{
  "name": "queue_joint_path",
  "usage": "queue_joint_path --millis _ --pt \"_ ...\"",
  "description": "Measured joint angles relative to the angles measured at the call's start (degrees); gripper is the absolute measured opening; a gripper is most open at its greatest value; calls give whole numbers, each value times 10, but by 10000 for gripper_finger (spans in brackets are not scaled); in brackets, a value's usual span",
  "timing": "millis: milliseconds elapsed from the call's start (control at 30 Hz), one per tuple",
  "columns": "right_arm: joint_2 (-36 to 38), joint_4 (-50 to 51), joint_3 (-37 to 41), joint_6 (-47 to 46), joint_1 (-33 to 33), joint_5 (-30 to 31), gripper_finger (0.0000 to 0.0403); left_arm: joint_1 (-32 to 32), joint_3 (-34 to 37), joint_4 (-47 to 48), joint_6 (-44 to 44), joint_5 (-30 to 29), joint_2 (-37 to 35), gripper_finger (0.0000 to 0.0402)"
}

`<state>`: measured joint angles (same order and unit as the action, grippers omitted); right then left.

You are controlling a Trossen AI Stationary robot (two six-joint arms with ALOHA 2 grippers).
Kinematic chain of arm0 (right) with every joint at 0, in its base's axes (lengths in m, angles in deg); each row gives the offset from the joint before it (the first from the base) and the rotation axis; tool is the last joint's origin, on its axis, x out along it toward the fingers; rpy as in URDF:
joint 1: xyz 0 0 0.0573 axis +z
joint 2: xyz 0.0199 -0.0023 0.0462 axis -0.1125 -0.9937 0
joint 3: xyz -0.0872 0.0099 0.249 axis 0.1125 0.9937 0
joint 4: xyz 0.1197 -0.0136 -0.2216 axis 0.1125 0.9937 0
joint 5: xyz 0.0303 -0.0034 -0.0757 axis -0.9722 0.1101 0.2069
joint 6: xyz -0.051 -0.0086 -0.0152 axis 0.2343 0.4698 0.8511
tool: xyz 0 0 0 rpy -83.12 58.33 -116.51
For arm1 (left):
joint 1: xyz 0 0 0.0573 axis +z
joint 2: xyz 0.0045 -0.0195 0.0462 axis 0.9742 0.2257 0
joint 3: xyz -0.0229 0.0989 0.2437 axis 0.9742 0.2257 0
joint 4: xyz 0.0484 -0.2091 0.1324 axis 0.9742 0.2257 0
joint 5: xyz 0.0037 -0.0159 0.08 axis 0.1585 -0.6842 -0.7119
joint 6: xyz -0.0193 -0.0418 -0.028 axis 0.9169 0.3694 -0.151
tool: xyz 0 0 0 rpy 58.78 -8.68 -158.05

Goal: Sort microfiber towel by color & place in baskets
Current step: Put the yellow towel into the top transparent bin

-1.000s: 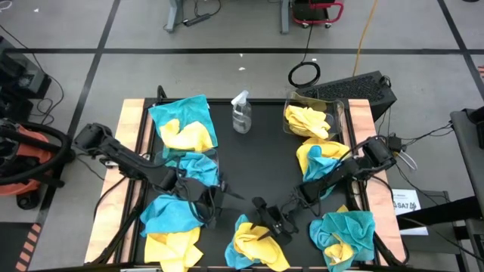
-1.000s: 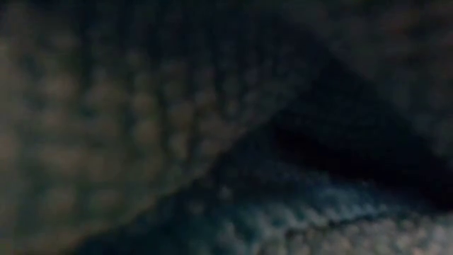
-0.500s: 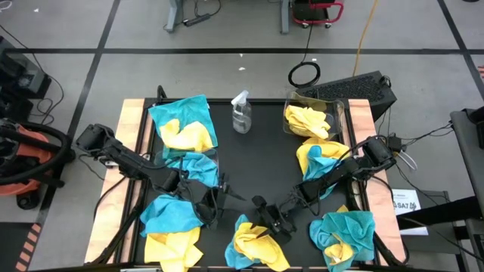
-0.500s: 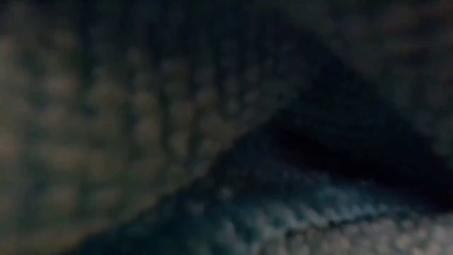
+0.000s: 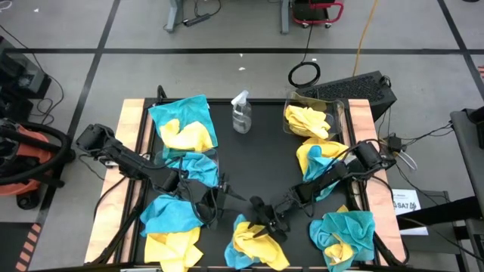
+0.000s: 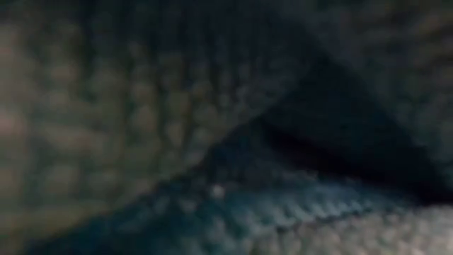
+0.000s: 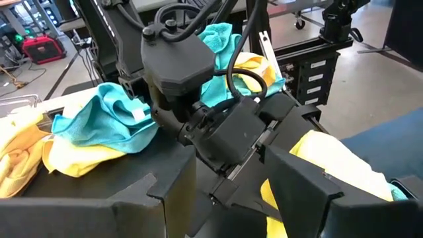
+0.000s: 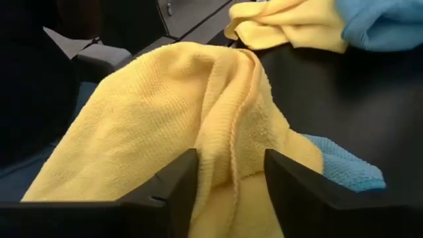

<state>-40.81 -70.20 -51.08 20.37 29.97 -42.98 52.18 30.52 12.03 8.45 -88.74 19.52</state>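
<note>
At the near edge of the desk (image 5: 257,159), close to its middle, the right claw (image 5: 261,224) was low over a pile of one yellow towel (image 5: 253,240) and a teal towel (image 5: 240,224) under it. Its fingers (image 8: 173,178) were spread, and a raised fold of the yellow cloth stood between them; I could not tell whether they already pressed on it. The left claw (image 5: 219,198) was just beside, a little toward the left edge, with its fingers (image 7: 301,178) spread and nothing between them, and it pointed at the right claw. One clear basket (image 5: 338,113) stood at the far right corner with yellow towels (image 5: 306,119) inside. The second basket (image 5: 214,156) stood near the left edge, and it held a teal towel (image 5: 198,166). Other mixed piles of yellow and teal cloths lay at the far left corner (image 5: 181,125), at the near left corner (image 5: 172,227), along the right edge (image 5: 318,159) and at the near right corner (image 5: 344,234). A clear spray bottle (image 5: 241,113) stood at the far edge, between the two far piles. The low view showed only blurred fabric very close to the camera.
</note>
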Motion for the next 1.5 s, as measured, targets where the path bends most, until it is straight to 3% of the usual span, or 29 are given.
queue_joint_path --millis 300,500,967,1500 --pt "6 3 0 58 -3 0 11 0 0 2 1 0 0 190" --pt "69 69 0 97 -11 12 4 0 0 14 16 0 0 190" --pt "319 310 0 208 -10 199 1 -2 0 41 35 0 0 190" --pt "524 455 0 257 -39 361 0 0 0 47 45 -1 0 190"
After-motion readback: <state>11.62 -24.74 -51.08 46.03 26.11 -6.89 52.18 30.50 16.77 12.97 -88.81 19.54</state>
